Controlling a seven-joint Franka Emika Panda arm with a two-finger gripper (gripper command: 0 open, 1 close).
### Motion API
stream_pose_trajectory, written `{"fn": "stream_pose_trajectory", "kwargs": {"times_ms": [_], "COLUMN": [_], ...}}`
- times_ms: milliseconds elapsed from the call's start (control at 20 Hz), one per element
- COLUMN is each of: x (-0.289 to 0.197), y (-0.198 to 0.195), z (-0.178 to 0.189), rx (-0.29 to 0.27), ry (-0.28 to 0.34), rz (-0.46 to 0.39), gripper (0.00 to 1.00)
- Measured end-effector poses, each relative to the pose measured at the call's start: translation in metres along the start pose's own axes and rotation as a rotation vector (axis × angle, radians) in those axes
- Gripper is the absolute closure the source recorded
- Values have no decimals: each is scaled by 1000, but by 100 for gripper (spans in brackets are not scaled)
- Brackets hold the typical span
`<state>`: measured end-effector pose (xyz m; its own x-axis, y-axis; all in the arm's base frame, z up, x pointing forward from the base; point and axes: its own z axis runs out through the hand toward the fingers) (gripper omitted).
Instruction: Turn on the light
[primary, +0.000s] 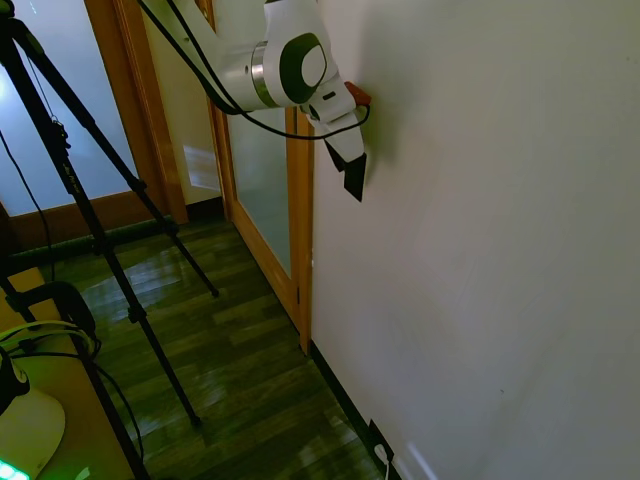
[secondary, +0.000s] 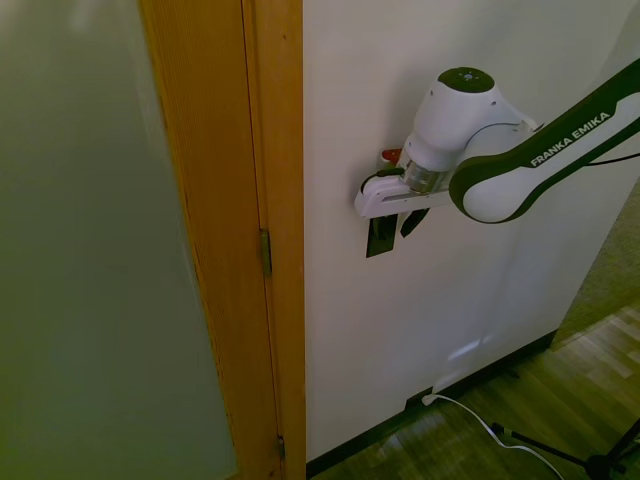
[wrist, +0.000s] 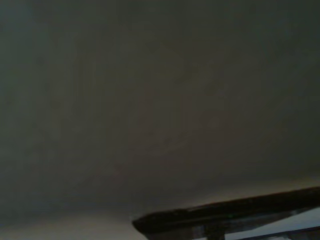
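The light itself is out of view. Its switch (primary: 355, 180) is a small flat black upright plate on the white wall, beside the wooden door frame. My gripper (secondary: 398, 224) hangs right at the switch (secondary: 376, 240), pointing down along the wall, open with nothing held. One dark finger (secondary: 384, 226) overlaps the top of the plate and the other stands to its side against bare wall. I cannot tell whether the finger touches the plate. The wrist view is dim wall with a blurred dark bar (wrist: 225, 216) low in the picture.
A wooden door frame (secondary: 270, 250) with a frosted glass door (primary: 262, 190) stands close beside the switch. Low on the wall is a black socket with a white plug (primary: 380, 452) and a white cord (secondary: 470, 412) on the wood floor.
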<state>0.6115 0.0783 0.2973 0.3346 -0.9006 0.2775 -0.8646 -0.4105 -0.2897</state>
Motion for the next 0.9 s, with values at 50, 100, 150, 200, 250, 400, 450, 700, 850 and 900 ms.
{"fn": "stream_pose_trajectory", "kwargs": {"times_ms": [50,100,150,200,250,400,450,700,850,900], "x": [0,0,0,0,0,1,0,-5,-6,-6], "y": [0,0,1,1,1,0,-1,-4,-4,-4], "z": [0,1,2,4,6,8,8,9,9,9], "rx": [0,-2,-3,-4,-4,2,6,16,16,16], "ry": [2,3,3,4,4,11,13,15,20,25], "rz": [0,0,0,1,1,-2,0,2,-3,-2], "gripper": [100,100,100,100,100,100,100,100,100,100]}}
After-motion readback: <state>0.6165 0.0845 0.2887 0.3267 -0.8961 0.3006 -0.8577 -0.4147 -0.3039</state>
